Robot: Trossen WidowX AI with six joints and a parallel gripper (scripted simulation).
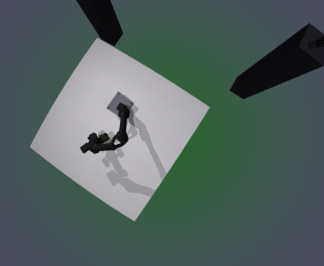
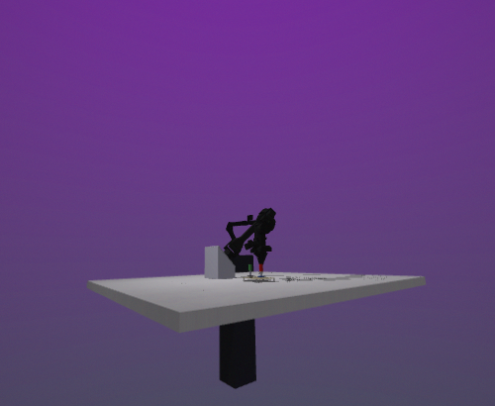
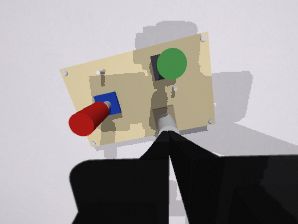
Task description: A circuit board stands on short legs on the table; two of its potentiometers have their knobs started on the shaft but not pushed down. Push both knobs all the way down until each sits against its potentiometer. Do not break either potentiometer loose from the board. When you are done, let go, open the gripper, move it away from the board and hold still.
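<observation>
The tan circuit board lies on the table below my wrist. A red knob stands high on the shaft of a blue potentiometer, with bare grey shaft showing between them. A green knob sits over a dark potentiometer; I see it end-on. My gripper is shut with nothing between its fingers. It hangs over the board's near edge, its tips right at a short grey stub. It touches neither knob.
The white table stands on a dark post. A grey block stands beside the arm's base. Two dark beams reach in above the table's edges.
</observation>
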